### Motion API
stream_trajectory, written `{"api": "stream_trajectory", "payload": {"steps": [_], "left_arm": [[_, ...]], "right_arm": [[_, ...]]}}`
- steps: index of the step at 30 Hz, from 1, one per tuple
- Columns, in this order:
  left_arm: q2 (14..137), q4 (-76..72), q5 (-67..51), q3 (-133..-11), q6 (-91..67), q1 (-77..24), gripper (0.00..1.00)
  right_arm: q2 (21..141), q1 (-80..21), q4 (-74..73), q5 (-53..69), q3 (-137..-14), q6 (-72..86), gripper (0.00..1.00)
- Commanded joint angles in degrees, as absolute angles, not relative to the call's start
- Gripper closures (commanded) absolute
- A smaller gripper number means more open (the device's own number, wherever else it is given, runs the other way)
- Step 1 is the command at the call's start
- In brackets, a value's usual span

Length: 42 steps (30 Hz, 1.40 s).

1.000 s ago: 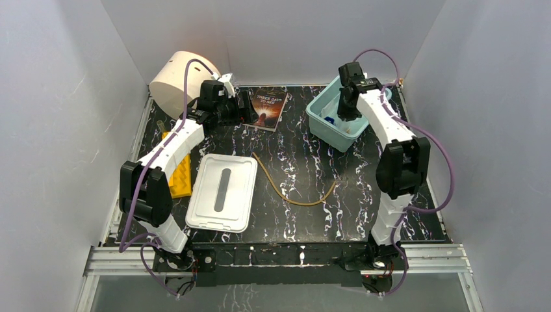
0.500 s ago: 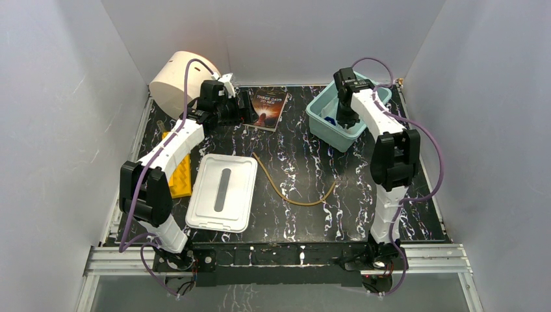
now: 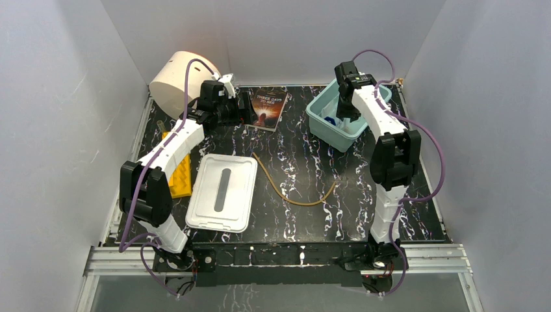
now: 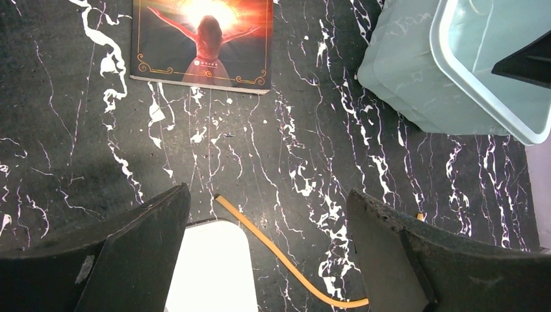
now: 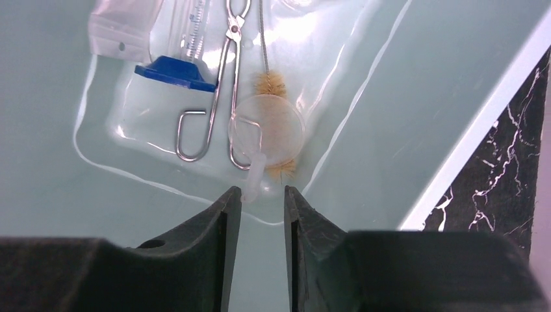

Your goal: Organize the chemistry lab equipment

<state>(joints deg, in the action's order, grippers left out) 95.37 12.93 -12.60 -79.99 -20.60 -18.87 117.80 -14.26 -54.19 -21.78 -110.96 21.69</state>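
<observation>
Hanging low inside the teal bin (image 5: pixel 403 78), the right claw (image 5: pixel 262 192) is released: its 2 fingers stand a narrow gap apart with only bin floor between them. Just ahead of the tips lies the little clear funnel (image 5: pixel 266 130), resting over the brown brush (image 5: pixel 268 84). The metal tongs (image 5: pixel 221 84) lie beside it, then the clear blue-ended tube (image 5: pixel 174 71) and the white packet (image 5: pixel 123 29), all inside the bin. The right arm reaches up the right side of the worktop (image 3: pixel 292 130), wrist bent down over the bin's rim. The left claw (image 4: pixel 268 192) is also released, jaws spread wide and empty above the dark marbled surface. The tan rubber tubing (image 4: pixel 279 255) curves loose between its fingers, beside a white lid (image 3: pixel 221 192). Farther off lies the dark-covered book (image 4: pixel 201 39). The left arm stretches toward the far-left corner, next to the big cream cylinder (image 3: pixel 175 81).
</observation>
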Motion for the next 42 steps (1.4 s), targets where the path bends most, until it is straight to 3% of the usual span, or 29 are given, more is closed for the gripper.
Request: {"api": "stream_trajectory", "payload": {"steps": [1, 10, 23, 31, 42], "left_arm": [[94.46, 13.92, -11.80, -82.56, -19.61, -18.92, 0.11], [94.16, 13.93, -9.93, -82.07, -20.70, -18.90, 0.10], [94.15, 17.45, 2.56, -82.79, -24.86, -17.95, 0.03], [93.78, 19.27, 6.26, -82.81, -26.98, -16.22, 0.02], [93.01, 20.73, 6.55, -84.45, -25.19, -15.56, 0.02]], "right_arm": [[113.04, -14.15, -54.98, -20.85, -115.12, 19.84, 0.59], [104.90, -16.73, -45.29, -7.43, -112.35, 13.34, 0.46], [94.60, -36.12, -34.27, 4.13, -91.48, 0.56, 0.37], [95.64, -45.77, -37.01, 1.51, -79.47, -3.14, 0.36], [101.16, -53.41, -37.81, -1.05, -76.70, -6.13, 0.35]]}}
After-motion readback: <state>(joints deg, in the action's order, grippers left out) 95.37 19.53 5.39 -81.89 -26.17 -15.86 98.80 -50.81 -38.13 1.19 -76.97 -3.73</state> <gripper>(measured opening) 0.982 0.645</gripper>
